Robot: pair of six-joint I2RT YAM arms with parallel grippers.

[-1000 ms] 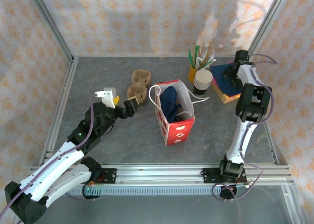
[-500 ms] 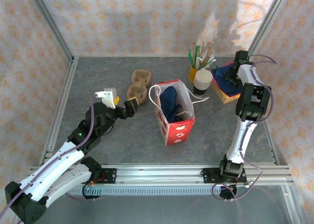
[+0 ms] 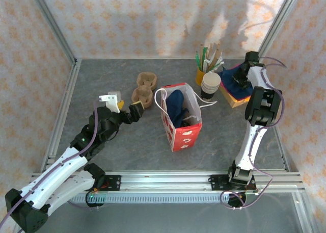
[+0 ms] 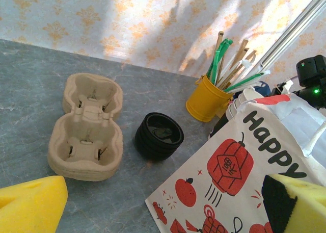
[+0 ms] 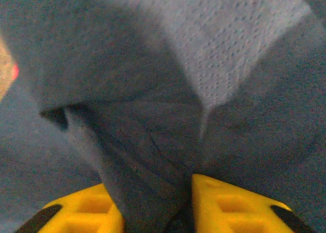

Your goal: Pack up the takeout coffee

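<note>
The right fingers (image 5: 232, 205) pinch a fold of blue napkin (image 5: 153, 90) at the far right of the desk (image 3: 102, 75); the left fingers (image 4: 30, 202) hang spread wide, holding nothing. The cup stack stands between red bag (image 3: 182, 126) and napkin pile, while the left wrist view adds black lids (image 4: 159, 136) beside the carrier (image 4: 86, 126).

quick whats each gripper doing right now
left gripper: open, holding nothing
right gripper: closed on a fold of the blue napkin
</note>
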